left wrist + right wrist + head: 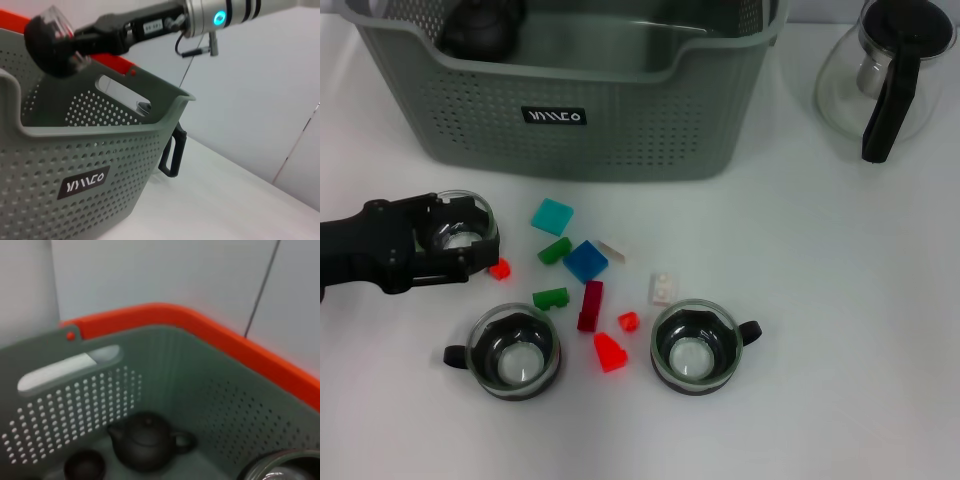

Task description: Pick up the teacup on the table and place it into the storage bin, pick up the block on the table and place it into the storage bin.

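Here, left gripper (460,238) around teacup (458,222).

The left gripper (455,240) at mid-left of the head view is matte black and blocky. Upper centre of the left wrist view, the right gripper (55,47) is black behind a silver cuff with black bands, a cyan light and a thin dark cable.

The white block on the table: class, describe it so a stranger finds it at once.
Start at the big grey-green perforated plastic storage bin. Before it lie scattered small blocks; at their right edge, above the right-hand black-handled glass teacup, lies the small white block. It is not the whitish one beside the blue block.
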Controlling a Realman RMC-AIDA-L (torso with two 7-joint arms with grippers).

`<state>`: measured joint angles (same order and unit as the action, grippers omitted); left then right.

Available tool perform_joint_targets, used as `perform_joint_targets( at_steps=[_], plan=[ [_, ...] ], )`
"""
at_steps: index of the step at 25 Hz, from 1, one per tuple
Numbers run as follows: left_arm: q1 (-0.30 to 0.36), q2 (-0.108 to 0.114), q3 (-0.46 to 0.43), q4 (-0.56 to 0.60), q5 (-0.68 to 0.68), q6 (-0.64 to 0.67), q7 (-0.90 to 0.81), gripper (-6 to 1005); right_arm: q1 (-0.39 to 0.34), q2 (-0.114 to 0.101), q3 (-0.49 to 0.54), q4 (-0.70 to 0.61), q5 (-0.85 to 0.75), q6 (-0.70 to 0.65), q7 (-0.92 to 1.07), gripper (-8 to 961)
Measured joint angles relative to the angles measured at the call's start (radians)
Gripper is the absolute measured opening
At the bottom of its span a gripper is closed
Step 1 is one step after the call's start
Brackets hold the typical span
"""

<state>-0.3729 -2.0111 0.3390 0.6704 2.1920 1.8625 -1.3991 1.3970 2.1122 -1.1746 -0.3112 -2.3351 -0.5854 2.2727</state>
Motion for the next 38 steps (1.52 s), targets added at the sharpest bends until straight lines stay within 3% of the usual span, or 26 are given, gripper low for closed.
perform_joint_targets(
  at_steps=[11, 19, 36, 38],
  plan=[
    [-0.006, -0.002, 0.001, 0.000, 0.000, 0.000, 0.000, 847, -0.060, -0.006, -0.003, 0.064, 0.080, -0.009, -0.063, 54],
    [-0.006, -0.005, 0.002, 0.000, 0.001, 0.000, -0.001, 847, -0.055, -0.010, -0.042, 0.043, 0.013, -0.037, 0.036, 53],
    [-0.005, -0.006, 0.000, -0.002, 0.003, -0.002, 0.000, 846, -0.052, -0.011, -0.041, 0.015, 0.014, -0.060, 0.037, 54],
    [-0.005, -0.006, 0.000, -0.002, 0.003, -0.006, 0.000, 846, -0.051, -0.011, -0.037, 0.015, 0.015, -0.062, 0.038, 138]
  ],
)
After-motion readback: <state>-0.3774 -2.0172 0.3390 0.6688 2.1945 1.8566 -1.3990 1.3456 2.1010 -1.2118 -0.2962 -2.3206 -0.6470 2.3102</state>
